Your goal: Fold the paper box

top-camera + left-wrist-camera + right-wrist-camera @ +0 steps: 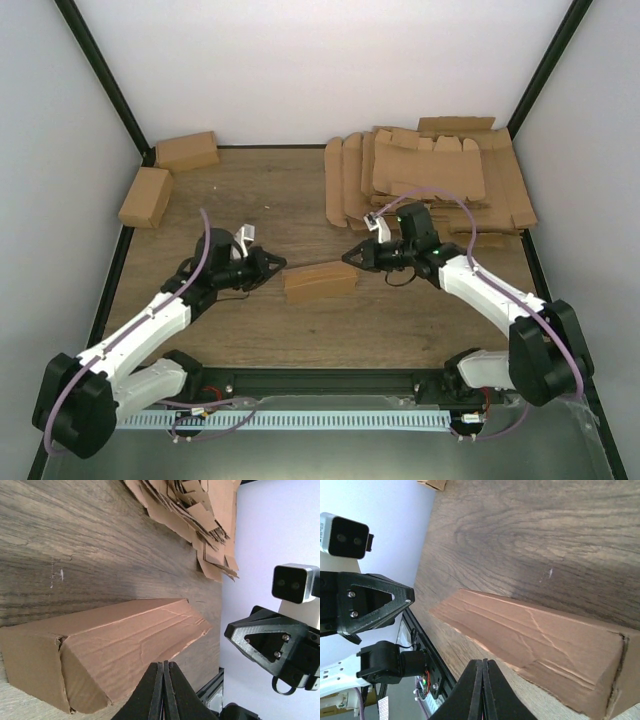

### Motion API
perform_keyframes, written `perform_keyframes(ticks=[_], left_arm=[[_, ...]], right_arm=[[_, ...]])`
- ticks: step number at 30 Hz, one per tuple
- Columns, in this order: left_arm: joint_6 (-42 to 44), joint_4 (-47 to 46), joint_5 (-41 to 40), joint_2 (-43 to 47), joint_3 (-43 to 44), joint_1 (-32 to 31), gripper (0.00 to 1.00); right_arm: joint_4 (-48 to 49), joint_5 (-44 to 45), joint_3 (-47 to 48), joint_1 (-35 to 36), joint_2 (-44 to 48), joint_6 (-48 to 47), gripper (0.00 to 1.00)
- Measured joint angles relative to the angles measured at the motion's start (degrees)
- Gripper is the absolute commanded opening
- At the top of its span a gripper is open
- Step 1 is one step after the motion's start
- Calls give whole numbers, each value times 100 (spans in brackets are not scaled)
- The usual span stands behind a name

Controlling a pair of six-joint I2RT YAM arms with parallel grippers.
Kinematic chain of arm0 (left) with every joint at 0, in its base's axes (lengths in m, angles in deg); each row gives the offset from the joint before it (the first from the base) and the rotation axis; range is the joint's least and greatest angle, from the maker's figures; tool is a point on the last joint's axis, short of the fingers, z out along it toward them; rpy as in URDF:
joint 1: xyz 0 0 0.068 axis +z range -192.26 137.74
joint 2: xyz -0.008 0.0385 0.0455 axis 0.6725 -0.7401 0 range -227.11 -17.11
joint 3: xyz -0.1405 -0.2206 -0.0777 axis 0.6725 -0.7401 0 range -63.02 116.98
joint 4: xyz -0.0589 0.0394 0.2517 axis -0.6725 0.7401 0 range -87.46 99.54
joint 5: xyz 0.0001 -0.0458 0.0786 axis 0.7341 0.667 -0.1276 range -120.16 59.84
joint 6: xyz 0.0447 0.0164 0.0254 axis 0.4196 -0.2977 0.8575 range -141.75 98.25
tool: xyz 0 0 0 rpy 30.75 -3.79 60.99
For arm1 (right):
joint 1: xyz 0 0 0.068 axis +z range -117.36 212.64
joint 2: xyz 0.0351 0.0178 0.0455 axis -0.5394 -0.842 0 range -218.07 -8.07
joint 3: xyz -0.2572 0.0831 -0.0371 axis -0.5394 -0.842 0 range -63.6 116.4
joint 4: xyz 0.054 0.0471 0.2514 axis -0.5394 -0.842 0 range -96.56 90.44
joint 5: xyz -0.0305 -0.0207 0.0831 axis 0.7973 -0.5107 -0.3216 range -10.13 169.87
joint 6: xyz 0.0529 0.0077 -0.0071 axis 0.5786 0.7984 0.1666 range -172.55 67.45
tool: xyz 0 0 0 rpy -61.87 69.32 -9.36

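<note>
Flanking the creased brown oblong paper box, left hand and right hand are each closed, empty.

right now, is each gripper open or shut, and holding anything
left gripper: shut, empty, tip by the paper box
right gripper: shut, empty, tip by the other end

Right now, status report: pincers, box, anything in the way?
Left pincer shut, empty. Right pincer shut, empty. Box folded, lying between them. Nothing blocking; flat cardboard stacked far right.
</note>
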Motion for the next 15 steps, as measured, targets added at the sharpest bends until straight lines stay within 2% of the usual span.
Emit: perform_keyframes(ticks=[15], left_arm=[[107, -540, 149, -476, -673, 0, 4]], right_arm=[[811, -131, -837, -2, -588, 140, 1]])
